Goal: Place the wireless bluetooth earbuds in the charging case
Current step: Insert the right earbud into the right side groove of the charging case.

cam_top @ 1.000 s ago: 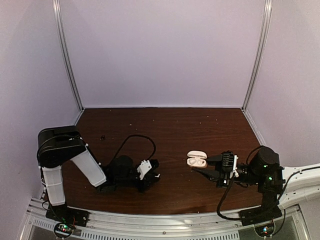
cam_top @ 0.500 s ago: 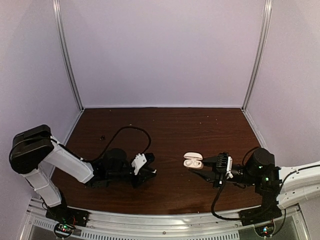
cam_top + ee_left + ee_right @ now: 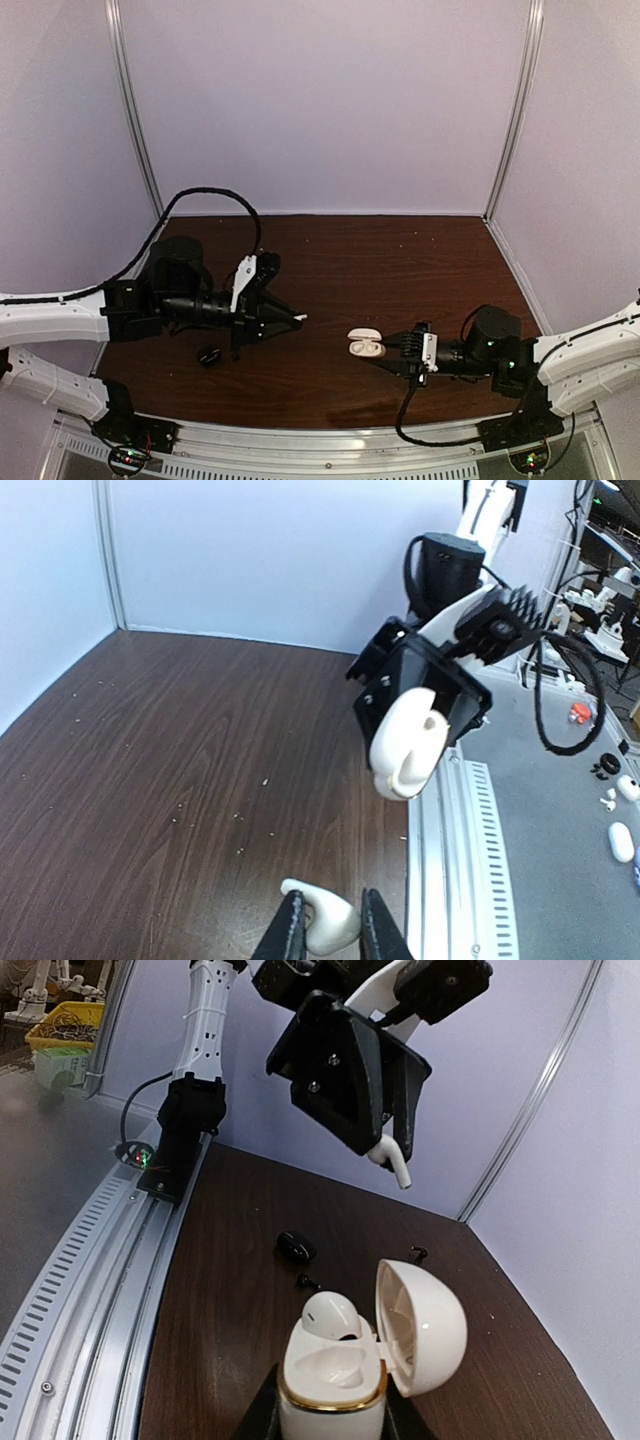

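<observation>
The step in hand is the delivery of the second bud. The left gripper [image 3: 291, 319] is clamped on a white earbud [image 3: 322, 923], its rounded body pinched between the fingertips and its stem poking out past them, held up off the table [image 3: 400, 260] and well apart from the charging case [image 3: 330, 1385]. The right gripper [image 3: 382, 349] is closed on the lower body of that case and presents it low over the wood, to the right of the carried bud; whether the case rests on the surface or hangs just above it I cannot tell. The lid [image 3: 420, 1325] stands hinged open to one side. One seated earbud [image 3: 330, 1315] already sits in the farther well, while the nearer empty socket [image 3: 335, 1363] shows bare (so I judge the task about halfway done for this pair). The next move calls for the left arm to carry its bud across to the case, turn it so the stem points down into the empty well, lower it in line with that well and clear of the raised lid, and only then let go; the right arm need only hold the case steady. A small black piece [image 3: 209, 355] lies on the table below the left arm, too small to identify.
</observation>
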You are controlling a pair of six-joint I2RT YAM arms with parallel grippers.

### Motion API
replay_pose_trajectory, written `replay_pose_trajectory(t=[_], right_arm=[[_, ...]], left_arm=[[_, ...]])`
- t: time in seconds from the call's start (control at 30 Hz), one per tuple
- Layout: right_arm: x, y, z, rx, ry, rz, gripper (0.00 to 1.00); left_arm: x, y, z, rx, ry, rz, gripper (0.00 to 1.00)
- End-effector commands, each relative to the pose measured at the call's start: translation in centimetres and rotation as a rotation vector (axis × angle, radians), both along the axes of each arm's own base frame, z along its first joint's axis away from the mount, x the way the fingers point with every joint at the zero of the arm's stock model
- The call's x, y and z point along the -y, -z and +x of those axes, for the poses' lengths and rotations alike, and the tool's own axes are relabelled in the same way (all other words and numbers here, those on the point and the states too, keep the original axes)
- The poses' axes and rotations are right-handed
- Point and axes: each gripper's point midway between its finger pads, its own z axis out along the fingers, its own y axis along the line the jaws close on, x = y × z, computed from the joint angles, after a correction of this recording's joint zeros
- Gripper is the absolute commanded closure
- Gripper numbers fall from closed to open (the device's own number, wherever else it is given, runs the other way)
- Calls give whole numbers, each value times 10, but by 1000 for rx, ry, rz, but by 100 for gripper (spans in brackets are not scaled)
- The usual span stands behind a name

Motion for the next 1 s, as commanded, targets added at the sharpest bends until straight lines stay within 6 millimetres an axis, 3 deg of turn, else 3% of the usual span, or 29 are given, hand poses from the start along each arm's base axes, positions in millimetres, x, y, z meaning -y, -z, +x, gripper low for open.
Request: replay_pose_trajectory(t=[0.0, 0.33, 0.63, 0.97], right_arm=[[-13, -12, -9, -18, -93, 36, 100], [-19, -10, -5, -50, -99, 40, 100], [-29, -15, -5, -70, -129, 61, 100], [-34, -22, -4, -127, -139, 109, 100]], left_arm=[[-7, 0, -35, -30, 140, 125, 89], [13, -24, -70, 26, 263, 130, 90], [49, -40, -66, 64, 253, 90, 90], [62, -44, -58, 85, 235, 73, 90]])
